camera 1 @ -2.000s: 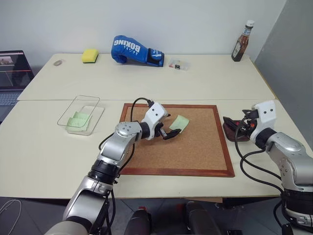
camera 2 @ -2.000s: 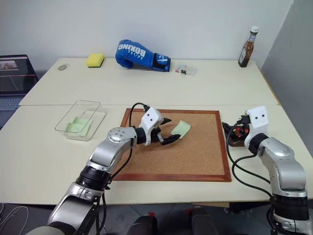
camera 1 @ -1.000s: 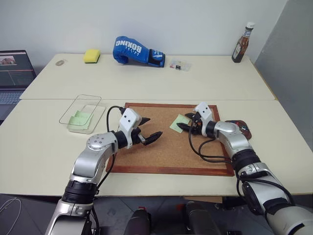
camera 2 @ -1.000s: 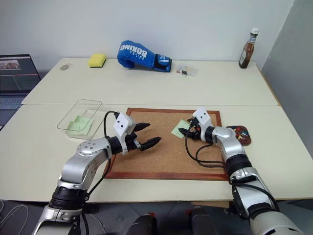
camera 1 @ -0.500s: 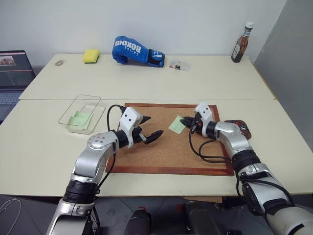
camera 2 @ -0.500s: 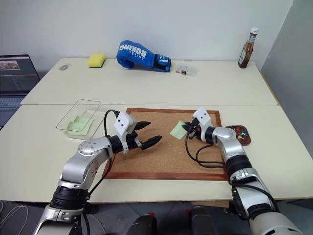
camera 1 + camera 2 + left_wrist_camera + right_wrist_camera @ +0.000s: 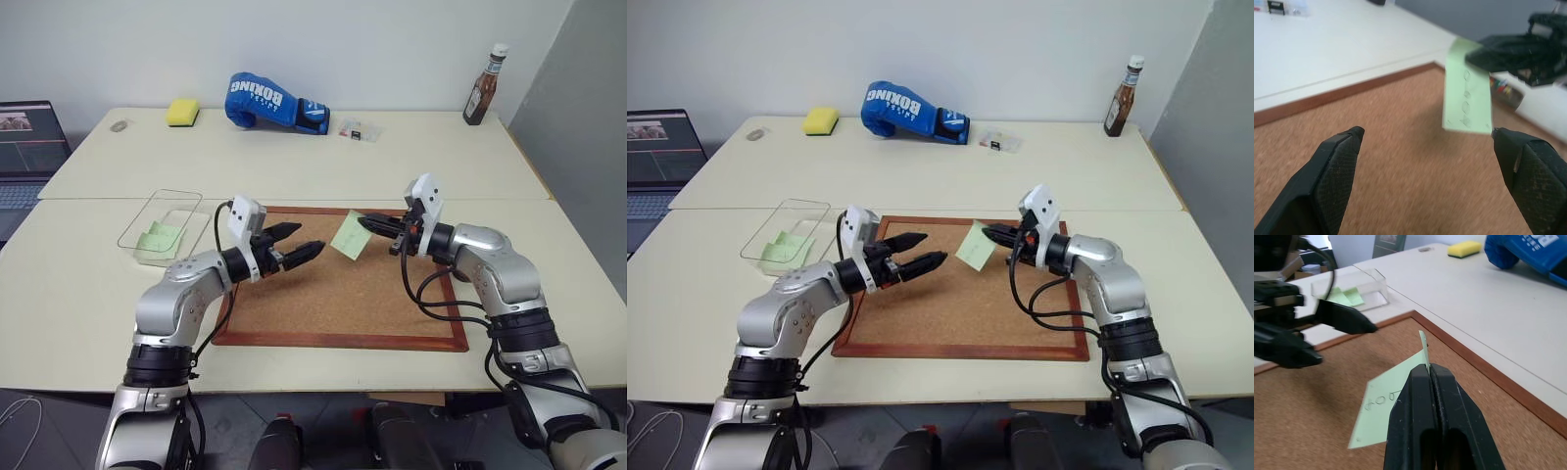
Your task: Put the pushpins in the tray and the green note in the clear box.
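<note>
My right gripper (image 7: 362, 222) is shut on one edge of the green note (image 7: 347, 236), which hangs above the corkboard (image 7: 343, 294). In the right wrist view the pale, curled note (image 7: 1386, 401) sticks out from the shut fingertips. My left gripper (image 7: 310, 237) is open and empty, pointing at the note from a short way to its left. The clear box (image 7: 191, 235) stands left of the board, with a mintier green note (image 7: 157, 238) inside. In the left wrist view the dark tray (image 7: 1515, 99) lies behind the note, with blurred coloured pushpins (image 7: 1501, 88) in it.
At the back of the table are a blue boxing glove (image 7: 269, 98), a yellow sponge (image 7: 180, 112), a tiny clear case (image 7: 359, 129) and a sauce bottle (image 7: 484, 86). A laptop (image 7: 24, 137) stands at the far left.
My right gripper shut on the green note and lifted it off the corkboard. The left gripper stayed open, rose a little and rolled.
</note>
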Robot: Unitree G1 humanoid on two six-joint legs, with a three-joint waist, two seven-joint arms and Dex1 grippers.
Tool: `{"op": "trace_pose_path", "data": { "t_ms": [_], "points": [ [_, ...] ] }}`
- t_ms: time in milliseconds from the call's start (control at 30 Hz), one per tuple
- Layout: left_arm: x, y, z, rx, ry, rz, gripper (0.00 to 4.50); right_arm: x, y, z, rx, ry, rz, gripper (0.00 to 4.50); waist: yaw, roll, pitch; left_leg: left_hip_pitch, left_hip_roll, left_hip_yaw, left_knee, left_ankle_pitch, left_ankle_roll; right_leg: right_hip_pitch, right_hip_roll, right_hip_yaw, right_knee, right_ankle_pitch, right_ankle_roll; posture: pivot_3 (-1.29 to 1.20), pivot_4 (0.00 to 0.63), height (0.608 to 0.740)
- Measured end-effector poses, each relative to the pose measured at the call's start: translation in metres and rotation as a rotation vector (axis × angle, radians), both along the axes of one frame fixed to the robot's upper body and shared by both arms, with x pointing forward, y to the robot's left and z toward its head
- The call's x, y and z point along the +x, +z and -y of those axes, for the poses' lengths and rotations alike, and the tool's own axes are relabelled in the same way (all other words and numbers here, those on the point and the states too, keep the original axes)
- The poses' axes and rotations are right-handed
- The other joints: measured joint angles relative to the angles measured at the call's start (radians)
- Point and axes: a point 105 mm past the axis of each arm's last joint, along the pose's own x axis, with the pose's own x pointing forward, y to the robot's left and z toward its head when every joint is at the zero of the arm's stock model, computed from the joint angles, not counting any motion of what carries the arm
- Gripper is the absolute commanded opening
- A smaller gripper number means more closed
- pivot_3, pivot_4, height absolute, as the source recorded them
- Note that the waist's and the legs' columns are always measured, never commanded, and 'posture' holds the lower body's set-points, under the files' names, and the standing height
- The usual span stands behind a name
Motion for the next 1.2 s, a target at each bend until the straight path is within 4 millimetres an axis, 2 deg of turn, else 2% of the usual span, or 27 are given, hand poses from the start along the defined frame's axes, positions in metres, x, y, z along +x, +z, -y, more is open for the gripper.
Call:
{"op": "trace_pose_path", "data": {
  "t_ms": [100,333,600,733,1033,1133,1200],
  "points": [
    [-0.002,-0.005,0.003,-0.047,-0.046,-0.08,4.5,-0.009,0.0,-0.003,-0.019,0.019,-0.003,0.03,0.0,0.0,0.0,-0.001,0.0,0.0,0.0,0.0,0.0,-0.001,0.0,0.0,-0.001,0.0,0.0,0.0,0.15,0.74],
    [-0.009,0.006,0.028,-0.103,-0.195,-0.13,4.5,-0.02,0.002,-0.019,-0.022,0.063,-0.001,0.03,0.0,0.0,0.0,-0.001,0.0,0.0,0.0,0.0,0.0,-0.001,0.0,0.0,0.0,0.0,0.0,0.0,0.15,0.74],
    [-0.021,0.003,0.038,-0.116,-0.282,-0.17,3.08,-0.022,0.003,-0.02,-0.019,0.066,-0.007,0.0,0.0,0.0,0.0,-0.001,0.0,0.0,0.0,0.0,0.0,-0.001,0.0,0.0,-0.001,0.0,0.0,0.0,0.15,0.74],
    [-0.021,0.002,0.037,-0.116,-0.279,-0.175,2.17,-0.022,0.003,-0.019,-0.021,0.063,-0.008,0.0,0.0,0.0,0.0,-0.001,0.0,0.0,0.0,0.0,0.0,-0.001,0.0,0.0,-0.001,0.0,0.0,0.0,0.15,0.74],
    [-0.021,0.002,0.037,-0.118,-0.272,-0.175,0.77,-0.022,0.003,-0.02,-0.018,0.064,-0.009,0.0,0.001,0.0,0.0,-0.001,0.0,0.0,0.0,0.0,0.0,-0.001,0.0,0.0,-0.001,0.0,0.0,0.0,0.15,0.74],
    [-0.02,0.002,0.038,-0.119,-0.266,-0.175,0.08,-0.022,0.004,-0.02,-0.011,0.062,-0.01,0.0,0.001,0.0,0.0,-0.001,0.0,0.0,0.0,0.0,0.0,-0.001,0.0,0.0,-0.001,0.0,0.0,0.0,0.15,0.74],
    [-0.021,0.001,0.039,-0.121,-0.265,-0.177,0.01,-0.022,0.005,-0.021,-0.009,0.06,-0.008,0.0,0.001,0.0,0.0,-0.001,0.0,0.0,0.0,0.0,0.0,-0.001,0.0,0.0,-0.001,0.0,0.0,0.0,0.15,0.74]
  ]
}}
